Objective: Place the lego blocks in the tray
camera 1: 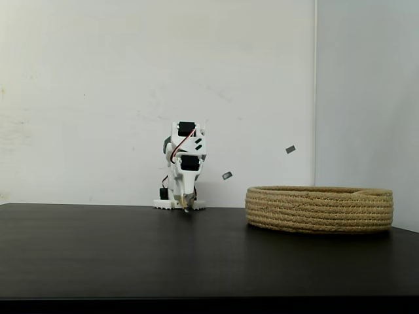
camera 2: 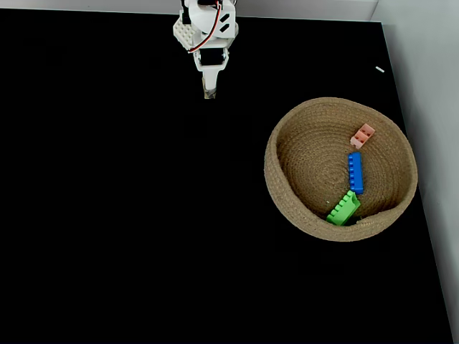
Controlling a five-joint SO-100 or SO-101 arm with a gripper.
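Three bricks, pink [camera 2: 362,135], blue [camera 2: 355,172] and green [camera 2: 343,208], already sat in the basket [camera 2: 287,201], so the arm was folded back, hand [camera 2: 209,94] pressed together, holding nothing, looked like.

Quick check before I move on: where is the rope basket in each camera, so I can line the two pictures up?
Side-on fixed view: the basket sits at the right on the dark table, right of the folded arm, seen edge-on.
Top-down fixed view: the basket lies right of centre; the pink brick, blue brick and green brick lie inside.
Shared landmark: the gripper, tip pointing down, left of the basket in both fixed views.
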